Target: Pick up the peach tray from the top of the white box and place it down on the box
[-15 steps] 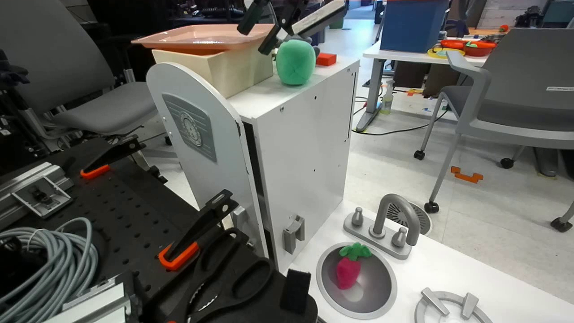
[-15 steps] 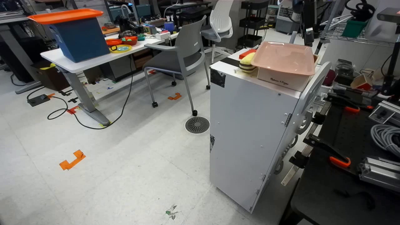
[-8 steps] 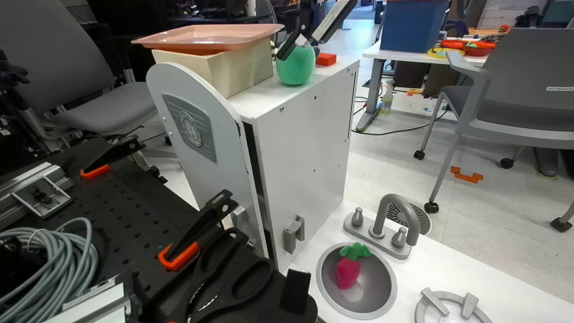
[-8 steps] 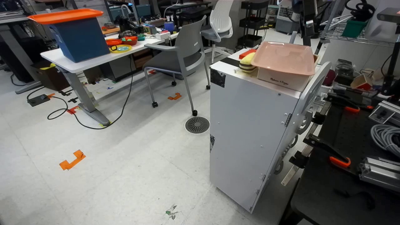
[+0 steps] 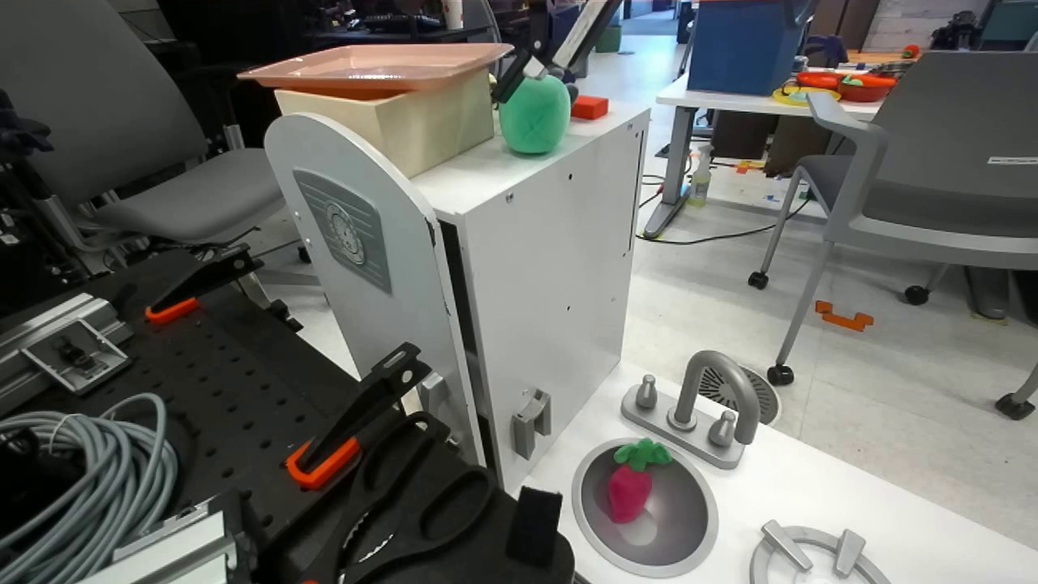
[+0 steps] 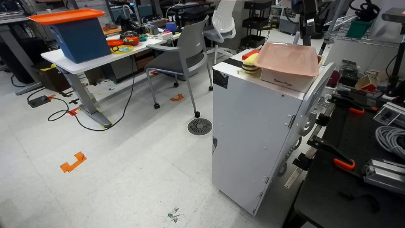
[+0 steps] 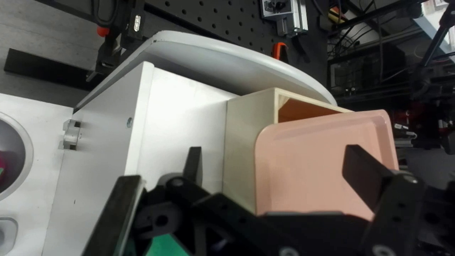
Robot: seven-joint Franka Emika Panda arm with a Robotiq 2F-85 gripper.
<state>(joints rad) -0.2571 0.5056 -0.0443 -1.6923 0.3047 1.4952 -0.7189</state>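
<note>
Recorder: State of the jaws?
Inspector: Apart, nothing clamped between them. In the wrist view one shows against the hollow of the peach tray [image 7: 316, 167], the other against the top of the white box [image 7: 170, 124]; the spread, I judge, suits taking a rim. In an exterior view they hang close by the green round object [image 5: 535, 118]; contact cannot be told.

Recorder: Location of the tray?
Inspector: Resting on the cream bin [image 5: 454, 118], which stands on the white box. It covers most of the bin's opening, so the bin evidently bears it; its overhanging rim presumably offers the grip.

Recorder: Bearing?
Inspector: Hollow upward. One side runs roughly along the arched panel [image 5: 405, 300], skewed to the bin, so a wedge of opening shows at that end. Long axis not established: the jaws hide part of the tray in the wrist view, and both exterior views foreshorten it.

Recorder: Stage?
Inspector: Pick-up appears pending, though a tray already set down would look alike.

Recorder: Beyond?
Inspector: The bench [image 5: 235, 349], an orange-tipped clamp [image 5: 365, 405] at its edge, probably to hold something fast; furthest, a blue bin [image 6: 82, 41], well apart, apparently no part of the work.
</note>
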